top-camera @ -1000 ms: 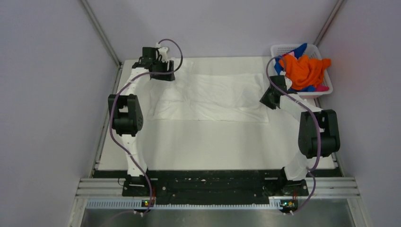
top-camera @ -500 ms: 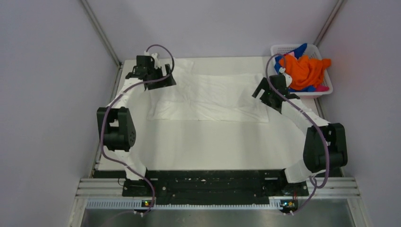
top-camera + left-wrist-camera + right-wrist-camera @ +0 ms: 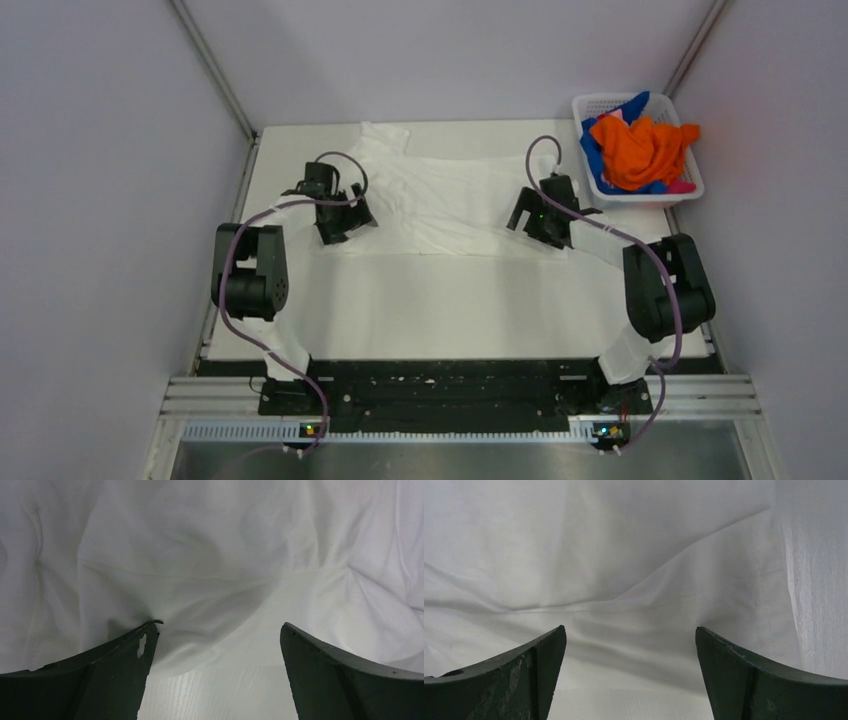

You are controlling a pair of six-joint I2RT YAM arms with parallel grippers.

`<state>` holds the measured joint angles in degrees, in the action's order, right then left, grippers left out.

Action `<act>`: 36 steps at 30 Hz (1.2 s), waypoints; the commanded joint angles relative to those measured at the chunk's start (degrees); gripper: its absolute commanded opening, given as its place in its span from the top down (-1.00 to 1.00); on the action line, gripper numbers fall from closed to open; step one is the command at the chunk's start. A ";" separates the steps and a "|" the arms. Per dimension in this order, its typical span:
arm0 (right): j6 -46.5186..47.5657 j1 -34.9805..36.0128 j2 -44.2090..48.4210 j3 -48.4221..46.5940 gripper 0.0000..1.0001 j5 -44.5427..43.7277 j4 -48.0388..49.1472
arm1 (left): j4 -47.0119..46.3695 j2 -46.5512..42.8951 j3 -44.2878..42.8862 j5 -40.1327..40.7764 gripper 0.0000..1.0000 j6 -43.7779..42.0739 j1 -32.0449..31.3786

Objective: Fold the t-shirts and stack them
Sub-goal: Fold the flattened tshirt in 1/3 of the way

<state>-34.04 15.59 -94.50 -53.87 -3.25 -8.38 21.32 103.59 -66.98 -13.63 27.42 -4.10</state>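
Observation:
A large white t-shirt lies spread and wrinkled across the back of the table. My left gripper hovers open at the shirt's near left corner. In the left wrist view, the left gripper has its left fingertip against the white t-shirt's hem, with nothing between the jaws. My right gripper is open at the near right edge. The right wrist view shows the right gripper spread wide over the white t-shirt, holding nothing. Orange, blue and pink t-shirts are heaped in the basket.
The white lattice basket stands at the back right corner against the wall. Bare white table stretches from the shirt's near edge to the arm bases. Purple walls close in both sides and the back.
Both grippers have opened and let go of the white t-shirt. The left arm has drawn back from the shirt's far side to its near edge. A sleeve now shows at the back left.

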 commanded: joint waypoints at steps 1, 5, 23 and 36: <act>0.21 0.43 -0.83 0.75 -0.97 -3.04 0.99 | 2.67 1.21 -0.13 7.35 -0.97 2.27 0.32; -2.44 0.39 0.11 4.38 -0.97 -5.46 0.72 | 4.43 0.24 1.36 9.17 -0.97 2.30 0.49; -12.18 0.46 19.82 24.10 -0.97 -5.10 -8.89 | 8.90 -18.82 25.51 10.76 -0.97 13.32 -0.24; -18.43 0.57 37.66 32.94 -0.97 -2.18 -21.08 | 16.69 -33.64 35.03 12.25 -0.97 20.88 -3.82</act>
<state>-50.04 15.97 -59.53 -24.62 -6.04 -17.28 29.45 72.03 -35.83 -3.77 45.54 -7.16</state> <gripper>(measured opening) 0.985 0.983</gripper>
